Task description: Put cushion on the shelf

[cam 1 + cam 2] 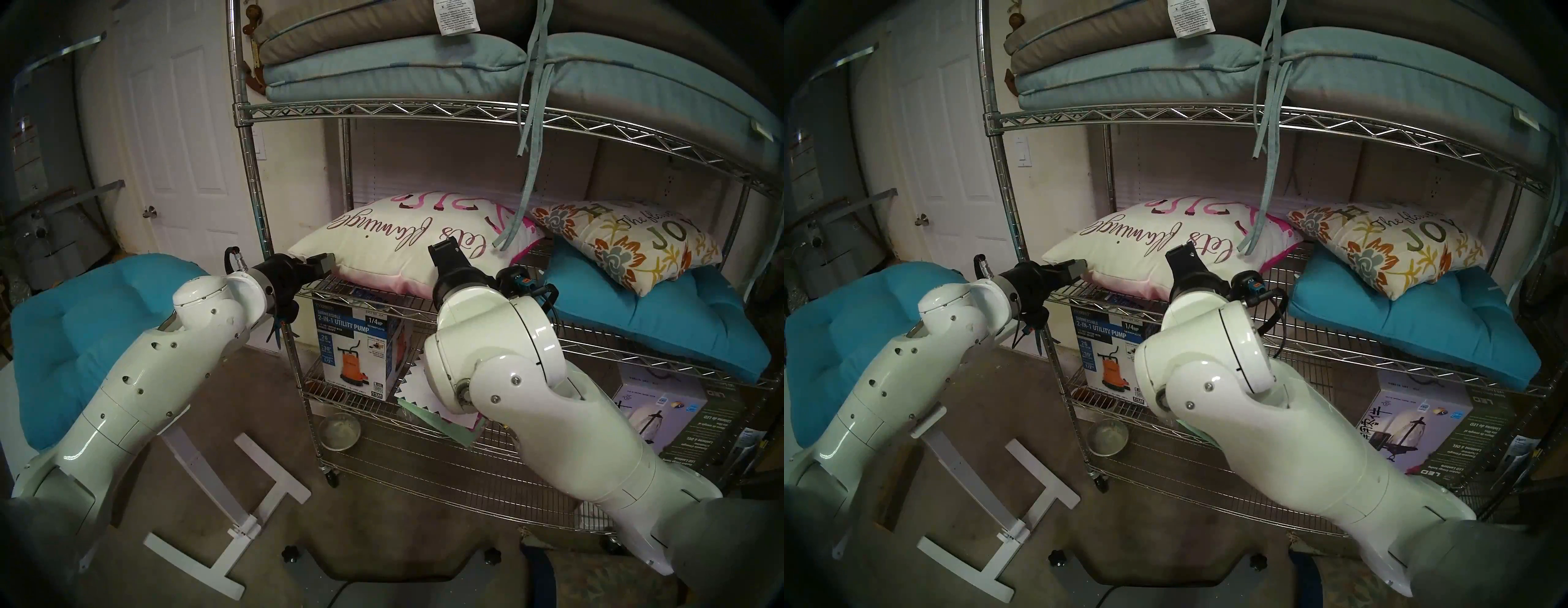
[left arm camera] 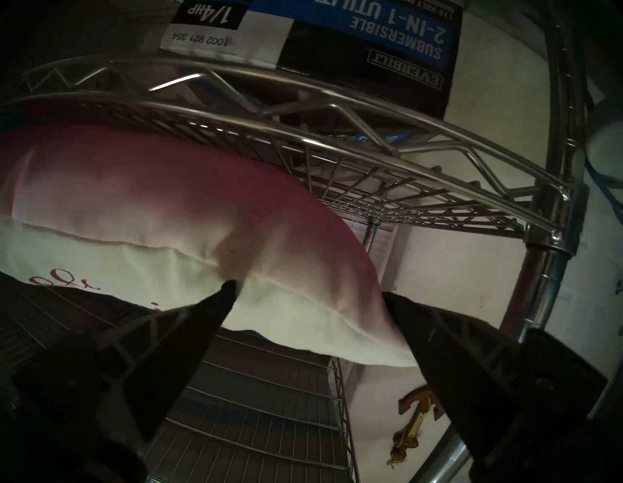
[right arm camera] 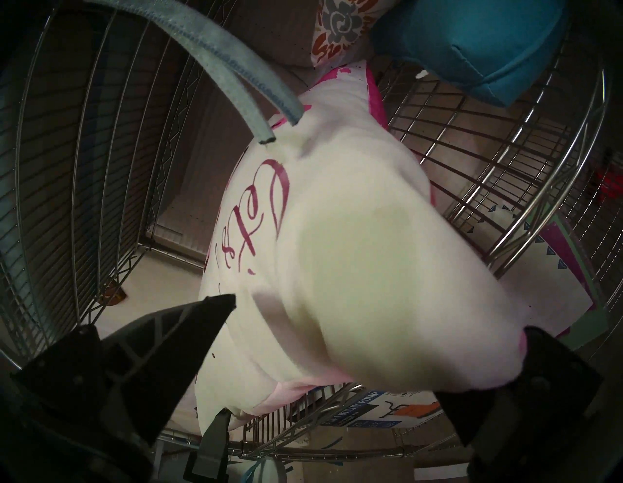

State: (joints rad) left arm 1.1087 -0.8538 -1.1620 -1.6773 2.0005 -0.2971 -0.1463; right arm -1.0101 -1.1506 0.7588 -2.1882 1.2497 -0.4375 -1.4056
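The white throw cushion with pink script (image 1: 407, 242) lies on the chrome wire shelf's (image 1: 424, 111) middle tier. It looks soft and light (pinch a corner seam). Left claw (image 2: 308, 300) and right claw (image 3: 377, 313) both gape, gripping nothing.

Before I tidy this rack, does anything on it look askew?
The white flamingo-print cushion lies with its near left corner past the chrome wire shelf edge. A pale blue fabric tie dangles from the tier above onto it.

Glossy white arms (image 1: 127, 373), black fingers (image 2: 188, 340)
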